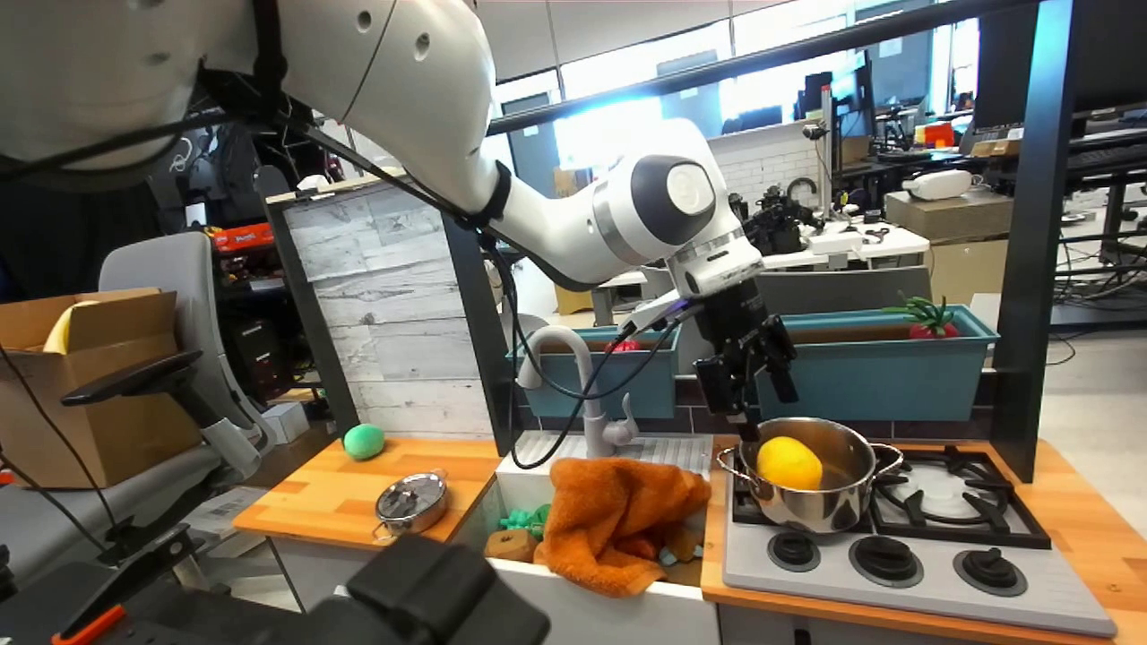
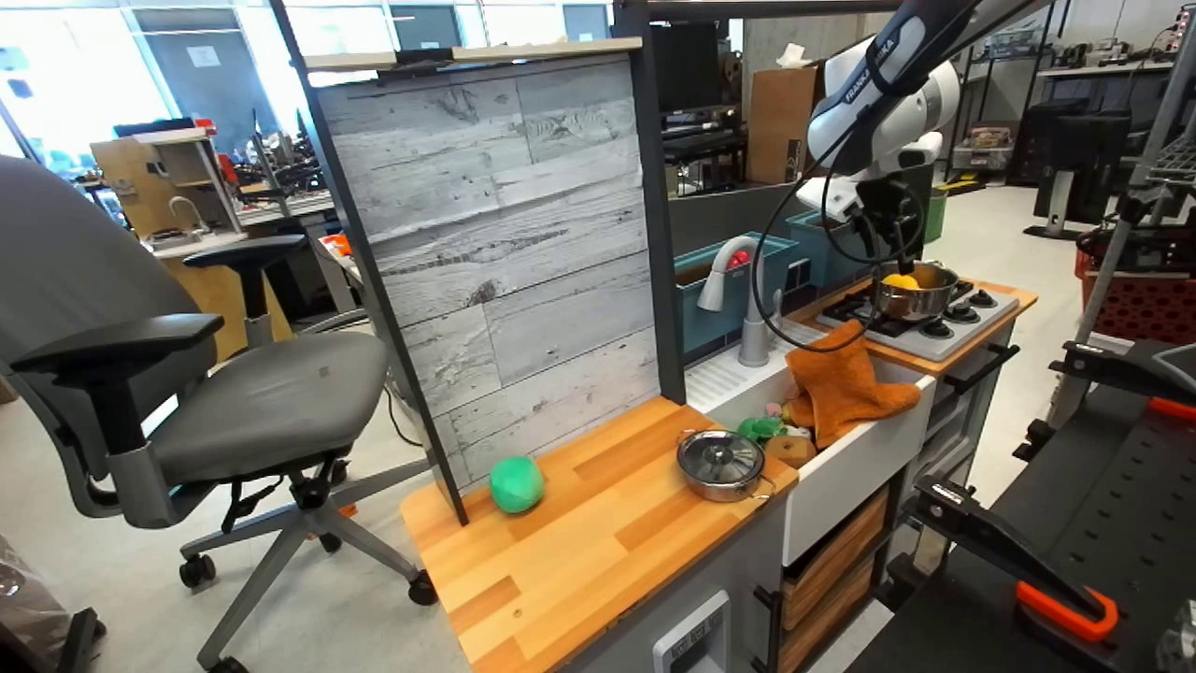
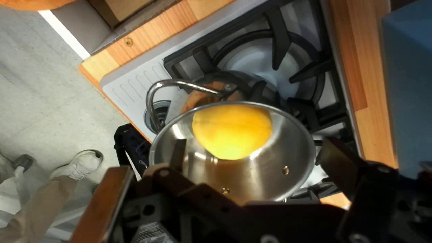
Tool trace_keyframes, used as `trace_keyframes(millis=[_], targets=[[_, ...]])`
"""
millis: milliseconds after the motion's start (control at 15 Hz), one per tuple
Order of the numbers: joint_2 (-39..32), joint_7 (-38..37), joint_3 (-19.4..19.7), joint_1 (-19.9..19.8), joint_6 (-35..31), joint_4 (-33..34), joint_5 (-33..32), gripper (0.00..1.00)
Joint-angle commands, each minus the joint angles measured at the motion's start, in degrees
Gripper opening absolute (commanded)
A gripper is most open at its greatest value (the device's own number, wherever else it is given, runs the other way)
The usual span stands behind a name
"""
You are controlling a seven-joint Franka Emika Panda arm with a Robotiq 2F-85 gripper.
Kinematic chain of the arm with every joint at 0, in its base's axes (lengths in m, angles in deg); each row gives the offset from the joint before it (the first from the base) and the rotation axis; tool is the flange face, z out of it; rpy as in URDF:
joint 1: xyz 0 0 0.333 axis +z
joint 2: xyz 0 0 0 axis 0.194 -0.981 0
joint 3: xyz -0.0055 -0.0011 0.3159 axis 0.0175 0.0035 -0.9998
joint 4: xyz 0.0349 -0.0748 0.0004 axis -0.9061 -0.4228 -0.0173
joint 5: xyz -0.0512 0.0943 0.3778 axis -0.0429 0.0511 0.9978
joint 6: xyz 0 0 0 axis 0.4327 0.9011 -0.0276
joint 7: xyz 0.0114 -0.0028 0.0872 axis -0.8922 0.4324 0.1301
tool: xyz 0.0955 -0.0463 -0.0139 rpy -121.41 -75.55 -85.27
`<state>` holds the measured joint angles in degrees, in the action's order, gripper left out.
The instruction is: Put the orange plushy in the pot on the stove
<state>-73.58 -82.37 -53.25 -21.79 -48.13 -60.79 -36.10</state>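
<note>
My tool [image 1: 764,408] hangs at the pot [image 1: 811,512], jaws spread wide.
Inside the pot sits the orange plushy [image 1: 789,463]; beneath it, the stove [image 1: 936,578]; near the pot, an orange cloth [image 1: 618,520]; well apart from the pot, a green ball [image 1: 364,442] on the table [image 1: 323,488].

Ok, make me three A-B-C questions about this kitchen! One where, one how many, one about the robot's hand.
1. Where is the round orange plush ball?
A) white sink
B) shiny round steel pot
C) brown wooden counter

2. How many round black knobs has the flat grey stove?
A) one
B) five
C) three

3. How is the two-fingered black hand?
A) open
B) shut on the ball
C) shut on nothing

1 B: the wrist view shows it inside the rim.
2 C: an exterior view shows three.
3 A: its fingers stand wide apart.
</note>
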Motion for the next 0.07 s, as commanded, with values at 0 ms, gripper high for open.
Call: trace_keyframes(millis=[0], targets=[[0.00,0.00,0.00,0.00,0.00,0.00,0.06,1.00]])
